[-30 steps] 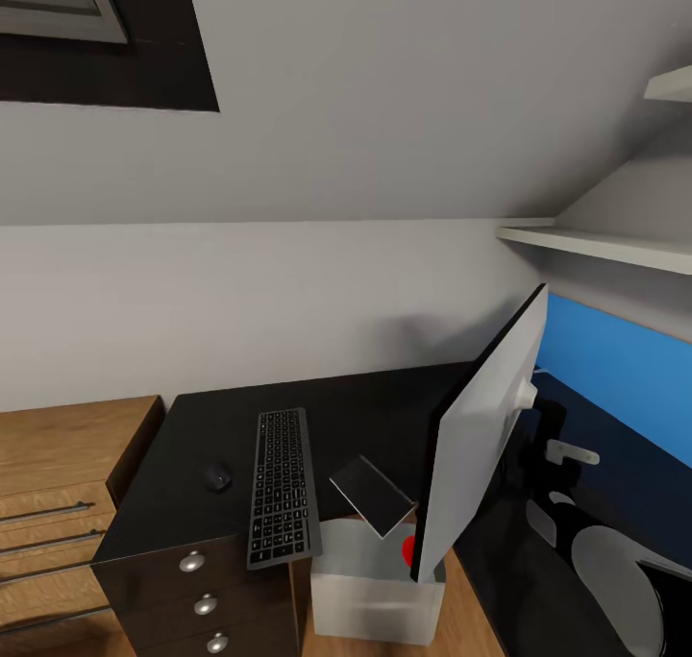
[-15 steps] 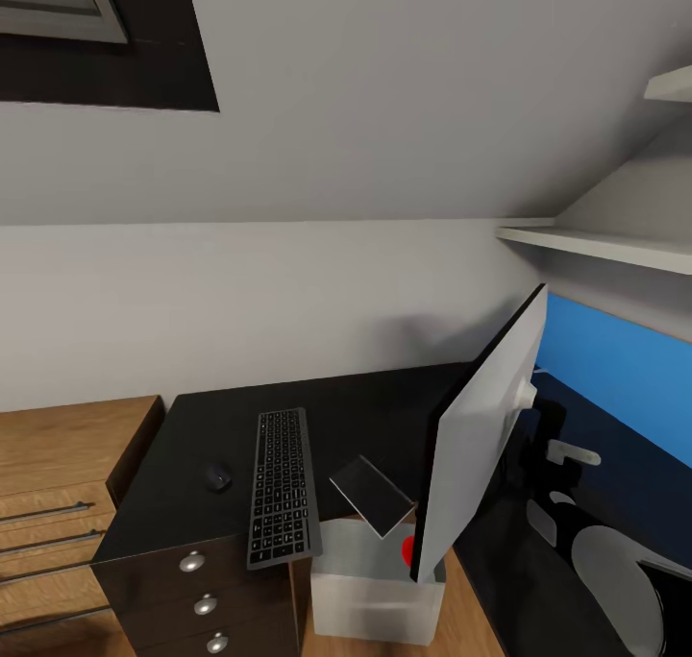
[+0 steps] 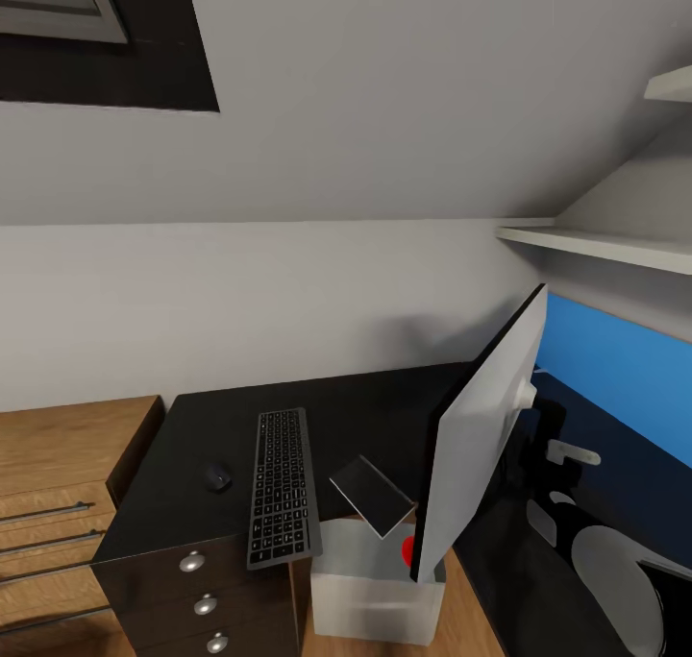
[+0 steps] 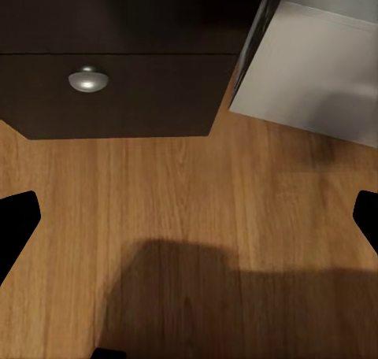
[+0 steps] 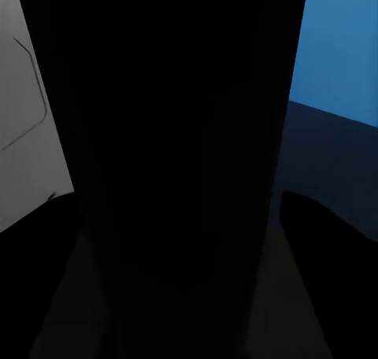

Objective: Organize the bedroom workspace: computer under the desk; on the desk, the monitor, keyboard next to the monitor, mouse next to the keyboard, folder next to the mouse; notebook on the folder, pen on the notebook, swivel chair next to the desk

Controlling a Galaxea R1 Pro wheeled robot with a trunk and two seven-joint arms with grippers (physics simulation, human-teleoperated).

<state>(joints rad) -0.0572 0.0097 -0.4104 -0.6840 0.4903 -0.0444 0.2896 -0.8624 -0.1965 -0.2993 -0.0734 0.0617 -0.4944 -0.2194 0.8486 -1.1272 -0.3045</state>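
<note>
The black desk (image 3: 221, 426) carries the keyboard (image 3: 284, 484), with the small black mouse (image 3: 217, 476) just left of it. Right of the keyboard the monitor (image 3: 481, 436) shows its grey back and leans steeply. Its dark foot (image 3: 373, 496) juts past the desk edge above the light grey computer (image 3: 375, 595) on the floor. In the right wrist view my right gripper (image 5: 189, 241) is shut on a black part of the monitor, beside its grey back (image 5: 24, 115). My left gripper (image 4: 189, 225) hangs open over the wooden floor, near the drawer unit (image 4: 110, 91) and the computer (image 4: 315, 68).
A wooden dresser (image 3: 58, 465) with bar handles adjoins the desk's left end. White shelves (image 3: 615, 244) and a blue wall panel (image 3: 625, 369) stand at the right. The sloped ceiling with a window (image 3: 58, 4) hangs low above. My right arm (image 3: 605, 561) lies at the lower right.
</note>
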